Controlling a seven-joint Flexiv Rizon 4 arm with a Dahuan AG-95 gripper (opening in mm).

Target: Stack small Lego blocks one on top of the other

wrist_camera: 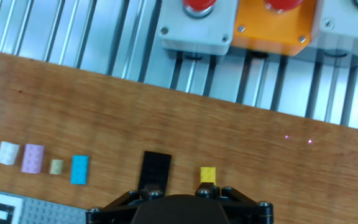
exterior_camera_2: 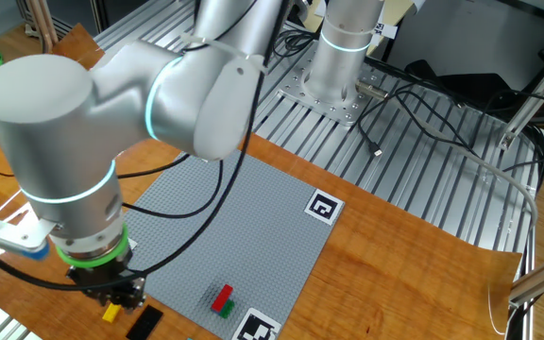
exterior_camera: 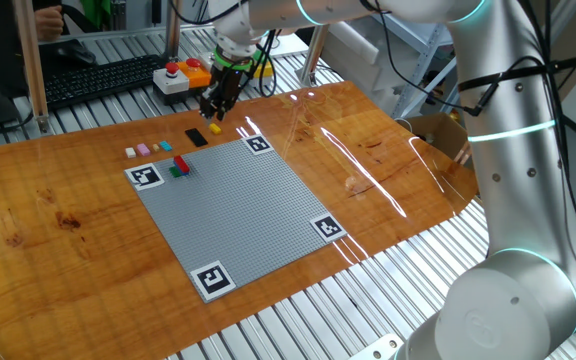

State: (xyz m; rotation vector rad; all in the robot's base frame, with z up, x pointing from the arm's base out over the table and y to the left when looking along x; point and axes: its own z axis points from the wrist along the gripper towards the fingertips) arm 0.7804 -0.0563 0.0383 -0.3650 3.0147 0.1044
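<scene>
Jaws state: partly open; the hand view shows the black gripper at the bottom edge. The gripper (exterior_camera: 214,110) hangs just above the table (exterior_camera: 58,200), pointing down, over the yellow block (exterior_camera: 215,128), which sits on bare wood near the far corner of the grey baseplate (exterior_camera: 238,205). In the other fixed view the gripper (exterior_camera_2: 113,295) is right over the yellow block (exterior_camera_2: 111,311), and I cannot tell if they touch. In the hand view the yellow block (wrist_camera: 208,174) is just above the gripper body, and the black block (wrist_camera: 155,171), a longer flat piece, lies just to its left, apart from it. The black block (exterior_camera: 197,138) lies flat on the wood next to the baseplate edge; it also shows in the other fixed view (exterior_camera_2: 143,324). Further left in the hand view is a row on the wood, all apart from each other: blue block (wrist_camera: 79,169), small tan block (wrist_camera: 56,167), pink block (wrist_camera: 33,158), white block (wrist_camera: 7,153). The same row shows in one fixed view beside the baseplate's left far corner. On the baseplate near that corner, a red block (exterior_camera: 180,163) and a green block (exterior_camera: 177,172) sit touching; they show in the other fixed view too, red (exterior_camera_2: 223,296) and green (exterior_camera_2: 222,307). Beyond the table edge, on the slatted frame, are a grey button box with a red button (wrist_camera: 199,22) and an orange button box (wrist_camera: 280,28) beside it.
</scene>
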